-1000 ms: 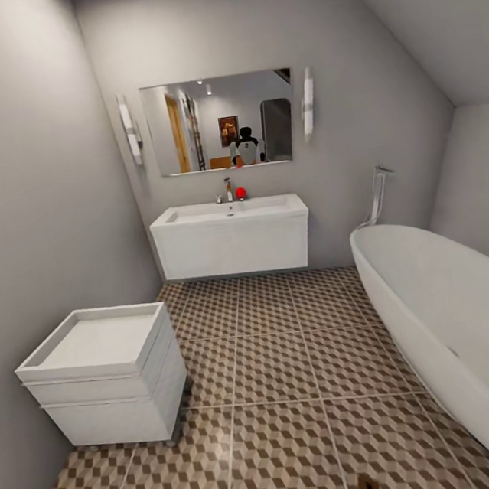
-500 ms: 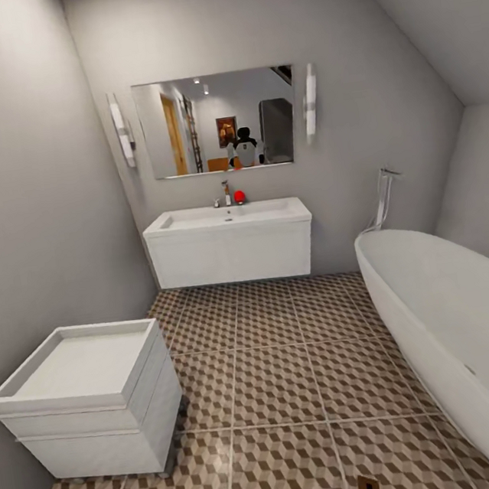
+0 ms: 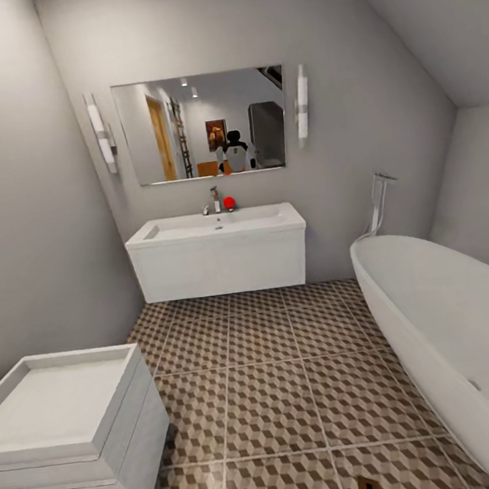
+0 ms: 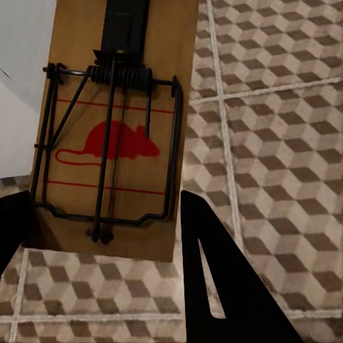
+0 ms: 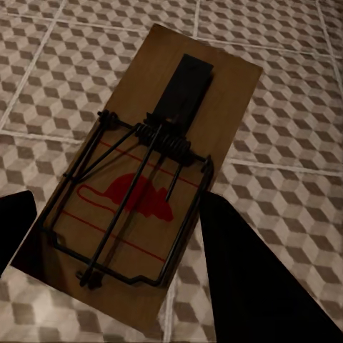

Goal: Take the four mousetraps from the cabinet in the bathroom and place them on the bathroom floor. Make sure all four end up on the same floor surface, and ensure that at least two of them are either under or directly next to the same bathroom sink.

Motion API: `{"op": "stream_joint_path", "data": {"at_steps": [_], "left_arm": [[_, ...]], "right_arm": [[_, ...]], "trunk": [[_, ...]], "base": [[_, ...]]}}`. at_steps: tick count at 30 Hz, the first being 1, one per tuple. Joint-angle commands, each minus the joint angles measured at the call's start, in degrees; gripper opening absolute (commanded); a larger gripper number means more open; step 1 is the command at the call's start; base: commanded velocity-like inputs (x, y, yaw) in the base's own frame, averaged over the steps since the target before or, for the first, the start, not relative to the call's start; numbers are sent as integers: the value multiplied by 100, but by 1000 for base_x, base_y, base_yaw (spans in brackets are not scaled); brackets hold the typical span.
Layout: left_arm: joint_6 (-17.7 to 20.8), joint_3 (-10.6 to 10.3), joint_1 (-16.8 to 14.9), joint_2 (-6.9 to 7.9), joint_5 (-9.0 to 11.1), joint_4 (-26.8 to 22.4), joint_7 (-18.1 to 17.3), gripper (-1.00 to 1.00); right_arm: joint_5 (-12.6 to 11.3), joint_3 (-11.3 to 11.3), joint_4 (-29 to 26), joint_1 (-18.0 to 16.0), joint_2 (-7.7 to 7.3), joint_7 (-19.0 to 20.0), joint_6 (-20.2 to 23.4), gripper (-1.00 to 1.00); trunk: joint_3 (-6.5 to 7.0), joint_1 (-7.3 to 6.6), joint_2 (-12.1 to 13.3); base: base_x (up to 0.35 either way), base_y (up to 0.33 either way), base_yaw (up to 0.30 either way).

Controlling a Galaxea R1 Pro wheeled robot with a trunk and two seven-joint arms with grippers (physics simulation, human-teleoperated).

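— Which step is this?

— The carrying one, I'd judge. Each arm has a mousetrap: the left gripper point(image 4: 107, 229) has its dark fingers point(image 4: 221, 286) standing either side of the left mousetrap point(image 4: 114, 136), closed on its edges, and the right gripper point(image 5: 118, 254) clasps the right mousetrap point(image 5: 153, 182) the same way. Both boards hang above the bathroom floor point(image 3: 295, 392), not on it.

— And the goal?

— The sink point(image 3: 215, 224) sits straight ahead on its white vanity, with patterned tiles bare beneath and in front of it. The next move calls for rolling closer, then lowering the arms so the traps can be set flat near or under that basin (two there would satisfy the sink condition).

— What do the views give you separately?

— The head view lays out the room: the bathtub point(image 3: 456, 325) on the right, the white drawer unit point(image 3: 69, 437) on the left, the mirror point(image 3: 202, 125) above the sink, and just the tips of the traps at its lower edge. The wrist views show the grasps themselves, the red mouse print and the spring wires, and tiles behind.
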Motion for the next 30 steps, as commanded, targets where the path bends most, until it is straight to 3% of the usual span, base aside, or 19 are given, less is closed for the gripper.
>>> {"op": "stream_joint_path", "data": {"at_steps": [1,30], "left_arm": [[10,-50,-3,5,-8,-11,78,-100],[19,-50,-3,5,-8,-7,73,-100]], "right_arm": [[35,11,4,-4,0,-17,-12,-100],[43,11,4,-4,8,-16,-11,-100]], "trunk": [[-6,3,-3],[-6,3,-3]], "base": [[318,0,-2],[319,-25,0]]}}
